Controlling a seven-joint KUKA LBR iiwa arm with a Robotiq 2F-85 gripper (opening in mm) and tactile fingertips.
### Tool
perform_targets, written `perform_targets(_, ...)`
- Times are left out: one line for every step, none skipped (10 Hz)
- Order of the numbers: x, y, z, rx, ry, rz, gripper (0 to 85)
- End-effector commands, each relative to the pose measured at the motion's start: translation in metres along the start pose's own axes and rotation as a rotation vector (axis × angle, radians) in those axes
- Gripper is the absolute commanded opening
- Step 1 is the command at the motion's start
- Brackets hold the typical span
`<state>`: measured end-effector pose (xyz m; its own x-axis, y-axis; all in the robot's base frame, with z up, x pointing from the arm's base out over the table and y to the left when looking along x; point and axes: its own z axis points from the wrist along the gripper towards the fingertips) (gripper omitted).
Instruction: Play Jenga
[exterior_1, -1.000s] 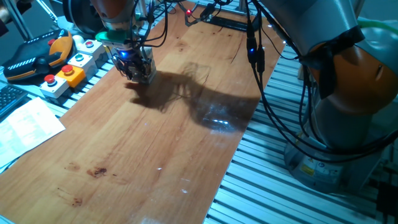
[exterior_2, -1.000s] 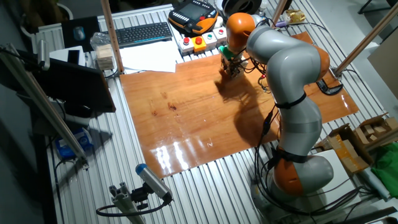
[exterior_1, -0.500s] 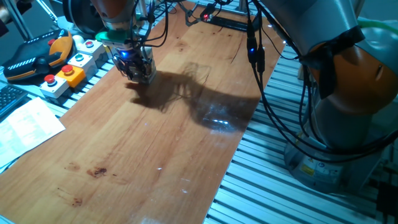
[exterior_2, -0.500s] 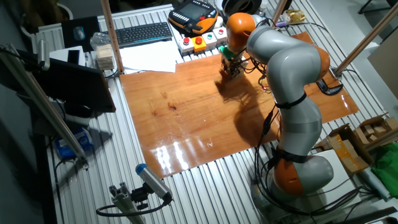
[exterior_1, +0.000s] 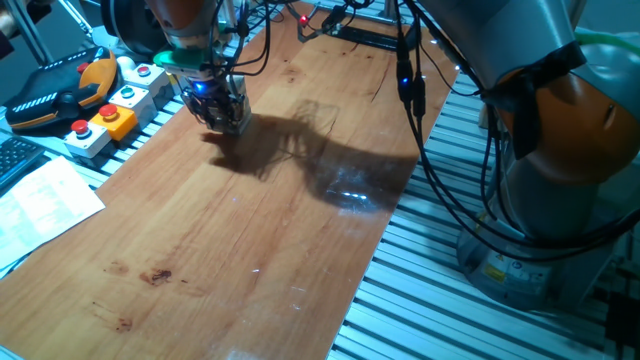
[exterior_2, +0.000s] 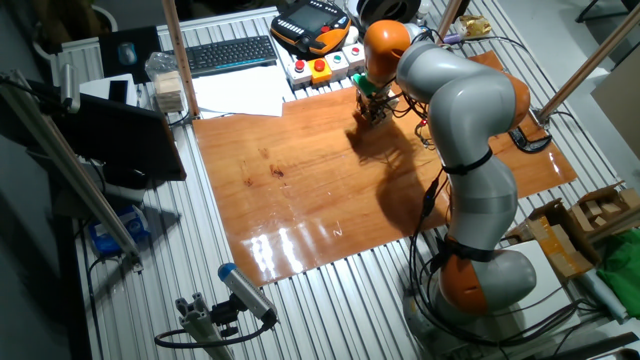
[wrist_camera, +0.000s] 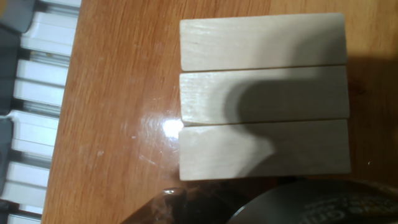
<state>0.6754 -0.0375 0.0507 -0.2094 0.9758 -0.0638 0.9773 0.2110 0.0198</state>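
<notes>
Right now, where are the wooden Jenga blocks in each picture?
One fixed view: hidden under the gripper at the upper left, near the button boxes.
The other fixed view: not clearly visible; the gripper covers that spot, top centre.
Hand view: three Jenga blocks side by side, filling the middle.
Shared landmark: the orange-brown wooden board.

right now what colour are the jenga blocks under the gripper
Pale, unpainted wood: three Jenga blocks side by side, clearest in the hand view.

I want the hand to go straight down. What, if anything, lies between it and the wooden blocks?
Nothing visible. The hand view shows three wooden blocks side by side on the table, their tops bare. The gripper is right above them.
</notes>
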Motion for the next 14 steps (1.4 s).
perform_targets(0.0001, 0.0, 0.0, 0.002, 0.0, -0.001, 45.3)
perform_targets(0.0, 0.0001, 0.0001, 0.002, 0.0, -0.001, 43.7)
perform_targets(0.0, 0.0002, 0.0003, 0.003, 0.001, -0.003, 41.3)
perform_targets(0.0, 0.0003, 0.0006, 0.003, 0.001, -0.004, 38.7)
perform_targets(0.0, 0.0004, 0.0007, 0.003, 0.001, -0.004, 35.3)
perform_targets(-0.0001, 0.0004, 0.0007, 0.003, 0.001, -0.007, 31.0)
perform_targets(-0.0001, 0.0004, 0.0006, 0.005, 0.001, -0.007, 26.7)
perform_targets(0.0001, 0.0004, 0.0006, 0.008, 0.002, -0.007, 29.3)
perform_targets(0.0003, 0.0006, 0.0007, 0.008, 0.002, -0.007, 30.0)
perform_targets(0.0001, 0.0008, 0.0007, 0.008, 0.002, -0.007, 30.0)
perform_targets(0.0001, 0.0008, 0.0006, 0.008, 0.002, -0.006, 29.7)
perform_targets(0.0002, 0.0008, 0.0006, 0.007, 0.003, -0.004, 29.7)
perform_targets(0.0002, 0.0008, 0.0006, 0.007, 0.003, -0.003, 29.3)
perform_targets(0.0002, 0.0008, 0.0006, 0.007, 0.005, -0.003, 29.0)
